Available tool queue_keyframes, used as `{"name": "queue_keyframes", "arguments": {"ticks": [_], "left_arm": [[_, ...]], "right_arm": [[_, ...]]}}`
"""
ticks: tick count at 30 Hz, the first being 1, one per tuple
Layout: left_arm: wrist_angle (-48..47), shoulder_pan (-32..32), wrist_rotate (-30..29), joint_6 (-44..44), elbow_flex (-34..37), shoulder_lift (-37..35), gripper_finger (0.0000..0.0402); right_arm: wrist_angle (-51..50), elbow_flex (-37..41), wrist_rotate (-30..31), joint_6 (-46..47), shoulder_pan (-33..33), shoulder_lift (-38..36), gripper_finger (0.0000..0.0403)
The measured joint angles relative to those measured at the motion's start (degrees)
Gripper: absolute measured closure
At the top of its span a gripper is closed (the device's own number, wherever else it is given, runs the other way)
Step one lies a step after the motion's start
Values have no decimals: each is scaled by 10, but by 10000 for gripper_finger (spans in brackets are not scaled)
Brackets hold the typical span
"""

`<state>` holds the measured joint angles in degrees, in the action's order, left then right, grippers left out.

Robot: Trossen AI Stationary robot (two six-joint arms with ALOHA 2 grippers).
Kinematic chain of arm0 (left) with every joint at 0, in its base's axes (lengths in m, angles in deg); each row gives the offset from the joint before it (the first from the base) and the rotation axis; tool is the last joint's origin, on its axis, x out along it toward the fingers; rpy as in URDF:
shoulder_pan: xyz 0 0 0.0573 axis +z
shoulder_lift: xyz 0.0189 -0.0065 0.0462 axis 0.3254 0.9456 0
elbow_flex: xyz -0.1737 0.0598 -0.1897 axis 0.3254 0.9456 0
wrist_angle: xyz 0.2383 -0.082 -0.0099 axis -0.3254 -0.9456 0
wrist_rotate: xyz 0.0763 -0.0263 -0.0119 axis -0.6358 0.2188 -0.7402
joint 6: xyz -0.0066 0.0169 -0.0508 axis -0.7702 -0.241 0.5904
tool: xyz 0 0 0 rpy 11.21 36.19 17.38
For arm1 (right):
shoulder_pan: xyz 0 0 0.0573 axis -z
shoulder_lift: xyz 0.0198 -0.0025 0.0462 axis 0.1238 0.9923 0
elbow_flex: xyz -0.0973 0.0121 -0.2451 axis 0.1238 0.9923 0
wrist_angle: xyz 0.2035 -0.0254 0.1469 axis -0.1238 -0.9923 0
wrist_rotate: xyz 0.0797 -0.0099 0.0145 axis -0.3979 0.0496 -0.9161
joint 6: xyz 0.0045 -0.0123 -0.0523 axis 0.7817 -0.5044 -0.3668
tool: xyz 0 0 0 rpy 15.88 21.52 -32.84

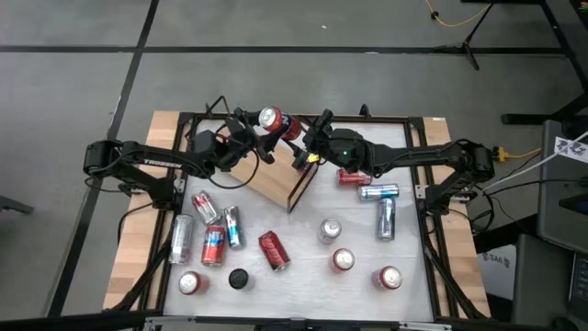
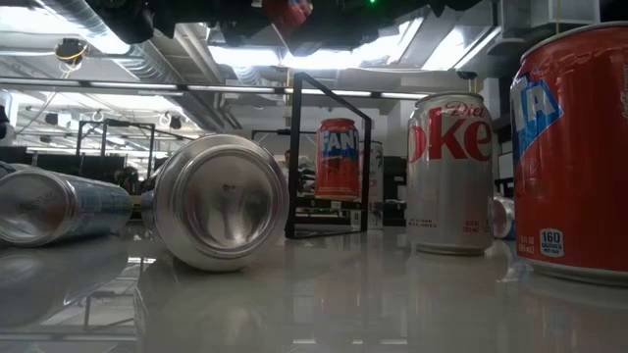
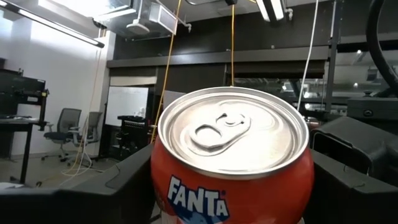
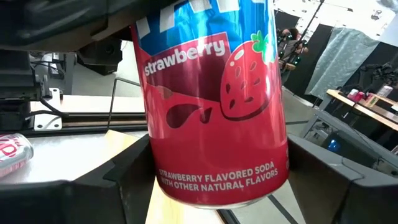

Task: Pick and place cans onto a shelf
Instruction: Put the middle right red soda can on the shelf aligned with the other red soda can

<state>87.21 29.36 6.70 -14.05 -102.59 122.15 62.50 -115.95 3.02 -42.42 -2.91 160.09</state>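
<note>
Above white tabletop [image 1: 294, 276], both end effectors pinch one red "Fanta" strawberry can [image 1: 272, 119].

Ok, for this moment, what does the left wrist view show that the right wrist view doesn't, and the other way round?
Only the left wrist view: the Fanta can from its silver top, with the pull tab, and an office chair in the room behind.
Only the right wrist view: the can's strawberry-label side, the wooden shelf below it, and a lying can on the white table.
Both: the same red Fanta can, close up and filling the middle of the picture.
</note>
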Motion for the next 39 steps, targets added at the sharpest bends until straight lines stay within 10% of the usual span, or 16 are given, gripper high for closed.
{"name": "queue_keyframes", "arguments": {"ticks": [14, 39], "left_arm": [[-10, 0, 3, -8, 0, -1, 116], [-375, -1, 75, -54, 0, -188, 116]], "right_arm": [[-9, 0, 3, -8, -1, 0, 8], [-233, 0, 22, -3, -1, -122, 29]]}}
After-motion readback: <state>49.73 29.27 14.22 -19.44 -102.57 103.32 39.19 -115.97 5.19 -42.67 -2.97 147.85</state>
